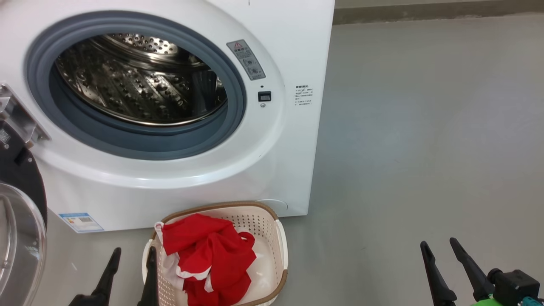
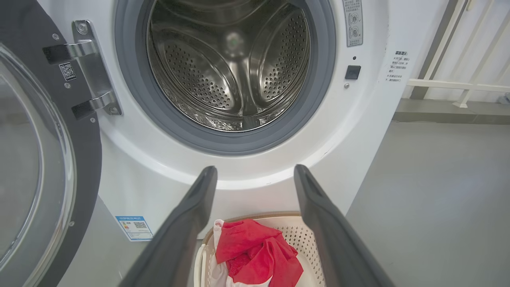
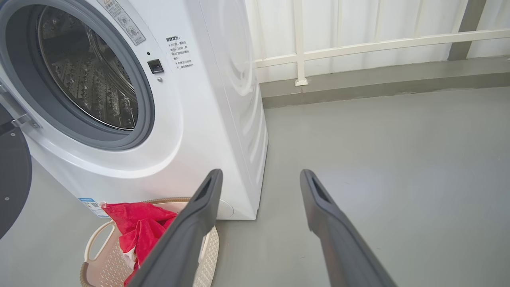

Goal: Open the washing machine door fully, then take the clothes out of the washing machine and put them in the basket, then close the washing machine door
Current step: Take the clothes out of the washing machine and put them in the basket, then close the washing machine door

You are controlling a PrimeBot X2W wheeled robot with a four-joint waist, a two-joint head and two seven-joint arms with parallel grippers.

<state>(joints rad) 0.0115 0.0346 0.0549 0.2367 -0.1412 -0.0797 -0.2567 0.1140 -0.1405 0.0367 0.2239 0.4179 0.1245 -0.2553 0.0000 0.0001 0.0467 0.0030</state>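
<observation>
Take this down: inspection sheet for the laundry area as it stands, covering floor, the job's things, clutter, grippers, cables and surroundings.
Surface: grey floor, smooth, bare.
Job's things: washing machine with its door wide open on the left hinge; drum looks empty; red clothes lie in the basket, which stands on the floor before the machine.
Clutter: nothing seen.
Grippers: left gripper open, empty, beside the basket; right gripper open, empty, over bare floor.
Cables: nothing seen.
Surroundings: white railing behind a low kerb.

Soft daylight; glare inside washing machine (image 1: pixel 272 170)
</observation>
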